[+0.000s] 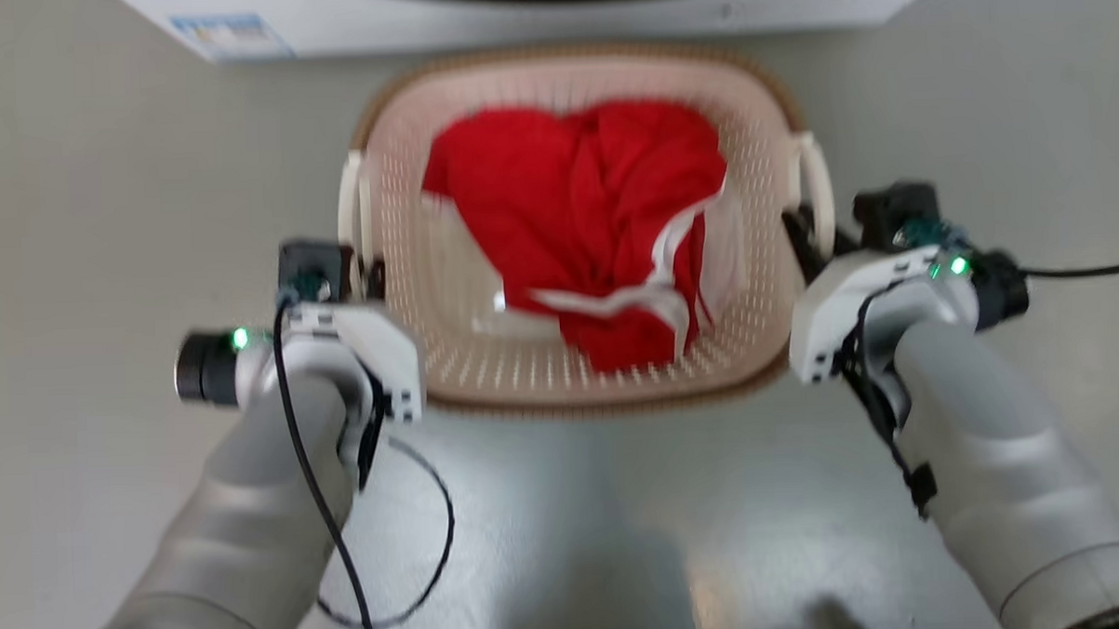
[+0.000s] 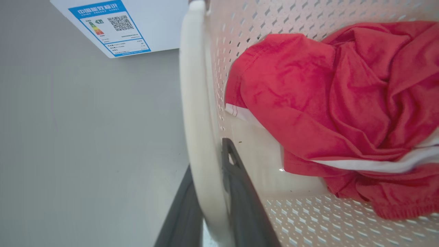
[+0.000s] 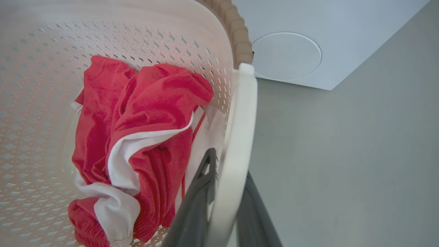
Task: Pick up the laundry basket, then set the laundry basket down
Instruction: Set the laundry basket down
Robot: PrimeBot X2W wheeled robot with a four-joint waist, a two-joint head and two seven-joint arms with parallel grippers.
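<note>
The laundry basket (image 1: 600,404) sits square between your arms, just short of the washing machine (image 1: 512,18), handles out sideways — left gripper (image 2: 207,157) closed across the left handle (image 2: 195,103), right gripper (image 3: 229,164) across the right handle (image 3: 240,120) — so the lift turns on raising both evenly.

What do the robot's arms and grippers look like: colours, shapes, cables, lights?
The left forearm and right forearm are rounded silver-grey shells. Each wrist has an angular white housing and a small green light. Thin black cables run along both arms. The left gripper and right gripper have long, flat, dark grey fingers.
</note>
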